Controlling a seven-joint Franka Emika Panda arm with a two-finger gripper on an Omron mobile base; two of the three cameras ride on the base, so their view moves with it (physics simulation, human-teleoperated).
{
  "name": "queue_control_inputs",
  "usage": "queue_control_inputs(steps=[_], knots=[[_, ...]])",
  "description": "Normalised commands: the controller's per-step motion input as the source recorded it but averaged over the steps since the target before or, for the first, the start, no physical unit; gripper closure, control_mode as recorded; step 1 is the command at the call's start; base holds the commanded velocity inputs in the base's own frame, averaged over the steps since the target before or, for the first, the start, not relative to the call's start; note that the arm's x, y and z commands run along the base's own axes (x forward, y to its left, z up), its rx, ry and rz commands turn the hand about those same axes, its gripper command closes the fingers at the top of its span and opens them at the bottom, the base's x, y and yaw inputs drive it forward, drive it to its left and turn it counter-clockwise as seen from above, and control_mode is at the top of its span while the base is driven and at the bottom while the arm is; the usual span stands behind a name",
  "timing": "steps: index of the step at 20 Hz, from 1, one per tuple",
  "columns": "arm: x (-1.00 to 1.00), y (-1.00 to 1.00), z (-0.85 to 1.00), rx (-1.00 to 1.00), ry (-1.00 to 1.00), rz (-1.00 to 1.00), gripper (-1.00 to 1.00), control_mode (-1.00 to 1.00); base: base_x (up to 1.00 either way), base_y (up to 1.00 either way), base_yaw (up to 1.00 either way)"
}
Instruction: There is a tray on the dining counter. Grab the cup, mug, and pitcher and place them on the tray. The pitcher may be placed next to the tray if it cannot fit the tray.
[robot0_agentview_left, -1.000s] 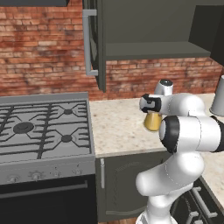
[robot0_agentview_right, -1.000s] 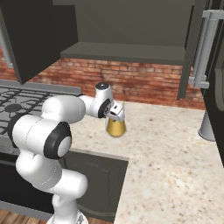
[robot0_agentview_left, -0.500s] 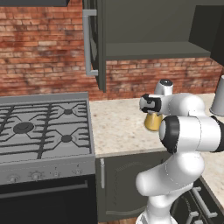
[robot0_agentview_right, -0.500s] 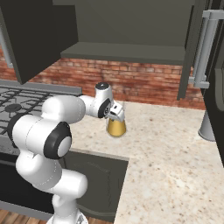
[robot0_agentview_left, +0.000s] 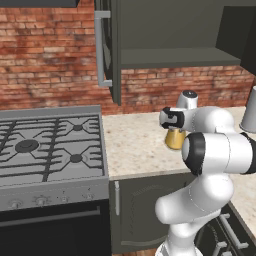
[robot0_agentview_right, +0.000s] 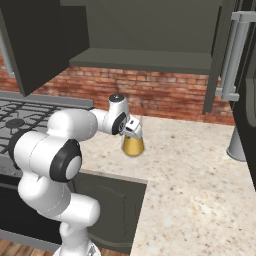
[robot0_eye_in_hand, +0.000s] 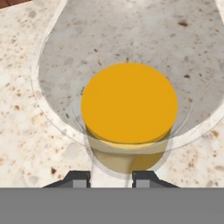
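Claw (robot0_eye_in_hand: 111, 177) check first: sitting at the top of the pitcher (robot0_eye_in_hand: 129, 103), two dark fingertips (robot0_eye_in_hand: 78, 177) standing fairly close together on either side of the near bit of glass. Can't tell from the hand view whether actually biting down on it or just straddling it, tbh.

Moving outward: pitcher standing upright on the speckled counter (robot0_agentview_left: 135, 145) a little right of the stove (robot0_agentview_left: 50, 145), under the open cabinet, well away from the brick wall. Grey vessel (robot0_agentview_left: 249, 116) way off to the right, not in the way.

Guessing at handling: looking rigid, smooth and slippery, probably breakable. Also carrying amber liquid, so likely heavier than the small stuff and bottom-weighted thanks to that wide base. Probably worth gripping at the narrow neck or the handle rather than the flared lip, and keeping it level so nothing's sloshing out.
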Motion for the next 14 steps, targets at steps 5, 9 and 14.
queue_control_inputs(steps=[5,9,14], knots=[[0.0,0.0,0.19,0.0,0.0,0.0,1.0,-1.0,0.0,0.0,0.0],[-0.02,0.0,0.35,0.0,0.0,0.0,1.0,-1.0,0.0,0.0,0.0],[-0.32,0.0,0.07,0.0,0.0,0.01,1.0,-1.0,0.0,0.0,0.0]])
